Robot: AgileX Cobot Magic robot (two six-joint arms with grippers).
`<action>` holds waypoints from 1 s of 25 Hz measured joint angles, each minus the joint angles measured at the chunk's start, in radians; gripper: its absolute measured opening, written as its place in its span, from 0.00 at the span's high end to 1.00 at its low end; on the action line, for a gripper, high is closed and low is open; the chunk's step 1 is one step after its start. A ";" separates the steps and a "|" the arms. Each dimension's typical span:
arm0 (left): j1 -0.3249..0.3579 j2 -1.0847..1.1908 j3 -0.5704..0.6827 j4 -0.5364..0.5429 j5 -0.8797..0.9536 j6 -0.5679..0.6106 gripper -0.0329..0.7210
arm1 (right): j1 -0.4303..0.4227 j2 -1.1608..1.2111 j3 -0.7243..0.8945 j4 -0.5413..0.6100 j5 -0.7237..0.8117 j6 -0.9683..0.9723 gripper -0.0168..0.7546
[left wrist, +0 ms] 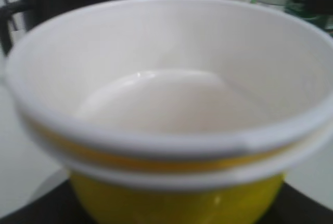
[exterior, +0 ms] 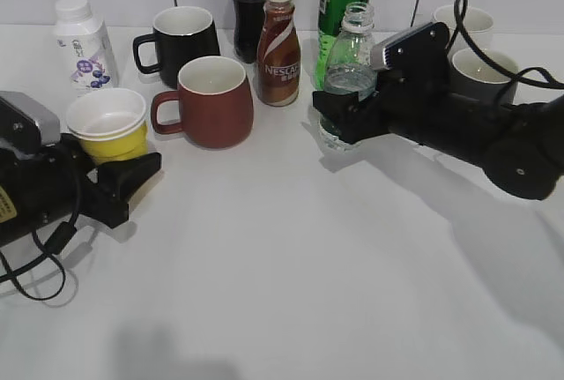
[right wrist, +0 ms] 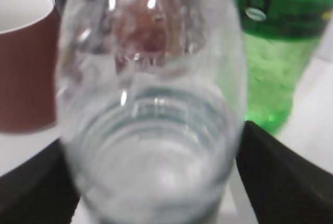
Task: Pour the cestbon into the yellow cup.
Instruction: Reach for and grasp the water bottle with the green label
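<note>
Cestbon [exterior: 349, 76] stands upright on the white counter [exterior: 291, 257], right of the middle, with no cap on. But I will go from left to right.

Far left, I see my left gripper [exterior: 132, 173]. Its arm is cut off by the edge of the picture. The yellow cup [exterior: 107, 124] sits just in front of it, upright, held by the black jaws. From my left wrist camera the yellow cup [left wrist: 171, 115] fills almost the whole picture. It is blurry, and I see a white inside with nothing in it. Only dark bits of the jaws show at the bottom corners, but they squeeze the cup.

Behind the cup is a small white bottle [exterior: 82, 45]. Next come a black mug [exterior: 181, 42] and a dark red mug [exterior: 209, 100]. Behind them stand a cola bottle [exterior: 249, 5], cut off at the top, and a brown Nescafe bottle [exterior: 278, 45]. A tall green bottle [exterior: 344, 1] stands behind the cestbon, and its top is cut off too.

My right gripper [exterior: 339, 120] is open around the low part of the cestbon and hides its label. In my right wrist camera the cestbon [right wrist: 151, 109] is very close and blurry, with a black jaw on each side.

Far right, two pale cups [exterior: 480, 63] are partly hidden behind the right arm.
</note>
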 joint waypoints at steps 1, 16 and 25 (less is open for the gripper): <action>0.000 0.000 0.000 0.013 0.000 -0.008 0.37 | 0.000 0.008 -0.012 -0.002 0.000 0.004 0.12; -0.114 -0.002 -0.014 0.116 0.000 -0.034 0.37 | 0.001 0.047 -0.043 -0.006 0.000 0.009 0.38; -0.234 -0.002 -0.091 0.101 0.000 -0.036 0.37 | 0.001 0.010 -0.042 -0.106 0.010 -0.019 0.38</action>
